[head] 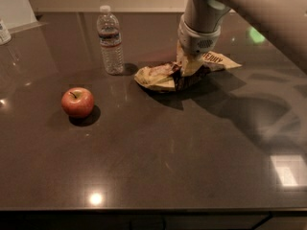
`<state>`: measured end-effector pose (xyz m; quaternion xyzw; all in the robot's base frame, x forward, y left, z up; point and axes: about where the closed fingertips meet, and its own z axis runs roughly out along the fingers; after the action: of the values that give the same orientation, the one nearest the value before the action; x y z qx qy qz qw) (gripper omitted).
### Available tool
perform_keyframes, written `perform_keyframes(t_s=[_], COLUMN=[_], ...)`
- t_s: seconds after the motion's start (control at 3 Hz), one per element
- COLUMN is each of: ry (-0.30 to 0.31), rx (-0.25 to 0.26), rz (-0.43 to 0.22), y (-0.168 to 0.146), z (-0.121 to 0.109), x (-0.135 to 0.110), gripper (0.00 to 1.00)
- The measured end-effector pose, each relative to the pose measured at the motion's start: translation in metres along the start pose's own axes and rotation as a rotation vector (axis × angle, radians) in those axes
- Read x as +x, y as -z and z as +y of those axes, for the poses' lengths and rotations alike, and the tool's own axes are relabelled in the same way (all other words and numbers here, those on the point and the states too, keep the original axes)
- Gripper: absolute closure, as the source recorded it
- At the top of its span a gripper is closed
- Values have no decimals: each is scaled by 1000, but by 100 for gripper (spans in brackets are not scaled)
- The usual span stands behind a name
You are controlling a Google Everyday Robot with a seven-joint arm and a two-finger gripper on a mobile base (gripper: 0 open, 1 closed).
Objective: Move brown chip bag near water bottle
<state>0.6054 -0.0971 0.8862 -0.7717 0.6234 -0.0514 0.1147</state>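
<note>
The water bottle (110, 42) stands up straight on the dark table (168, 157). It is clear and has a white cap and a dark band round it.

The brown chip bag (156, 78) is just to the right of the water bottle. It is near the bottle but does not touch it; a thin strip of table shows between them. The bag is crinkled. Its end closest to the bottle is cream and is held just off the table. Its middle is dark brown and is bunched up. Its other end, with dark letters on it, sticks out on the side away from the bottle.

The gripper (188, 68) comes straight down onto the middle of the bag, to the right of the bottle. It is closed tight on the bag and pinches the bunched part. The big pale arm (204, 18) goes up from it, above and to the right of the bottle.

A red apple (77, 102) sits in front of the bottle and a bit to its left. It is well apart from the bag.
</note>
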Motion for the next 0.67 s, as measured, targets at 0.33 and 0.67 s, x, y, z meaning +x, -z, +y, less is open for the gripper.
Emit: perform_keyframes(t_s=[0.33, 0.67], ry=[-2, 15], rx=[26, 40], rz=[-11, -28], y=[-1, -5], z=[-18, -30], x=[-6, -16], gripper=[100, 100])
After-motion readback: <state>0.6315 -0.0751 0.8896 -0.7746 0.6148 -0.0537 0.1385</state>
